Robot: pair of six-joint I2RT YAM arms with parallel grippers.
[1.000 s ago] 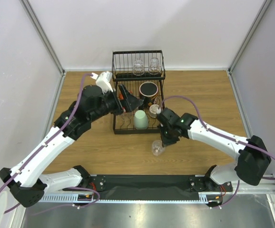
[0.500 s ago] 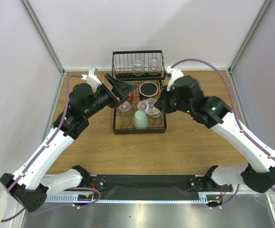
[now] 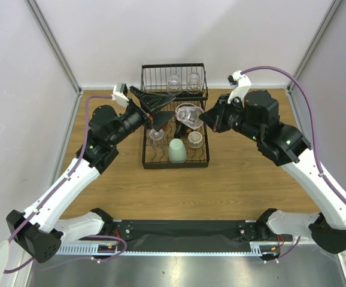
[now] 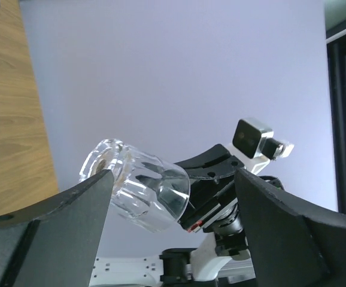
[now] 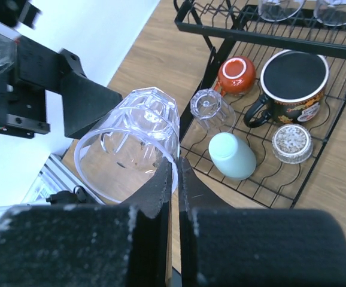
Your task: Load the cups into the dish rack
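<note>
My right gripper [image 5: 174, 164] is shut on the rim of a clear glass tumbler [image 5: 131, 143] and holds it tilted in the air over the black wire dish rack [image 3: 155, 162]. In the top view the tumbler [image 3: 188, 115] hangs above the rack's middle. My left gripper [image 3: 170, 104] is open and empty, raised beside the tumbler; its fingers [image 4: 47, 227] frame the tumbler [image 4: 137, 185]. In the rack lie a mint-green cup [image 5: 233, 155], a red mug [image 5: 237, 73], a pale-rimmed black mug [image 5: 293, 81] and two glasses [image 5: 211, 107] [image 5: 291, 142].
Two more clear glasses [image 3: 173, 83] [image 3: 194, 81] stand in the rack's raised basket at the back. White walls with metal posts close in the wooden table [image 3: 245, 173] on three sides. Both arms reach over the rack from either side.
My right arm has lifted the tumbler from the table in front of the rack and carried it over the rack. My left gripper has risen.
</note>
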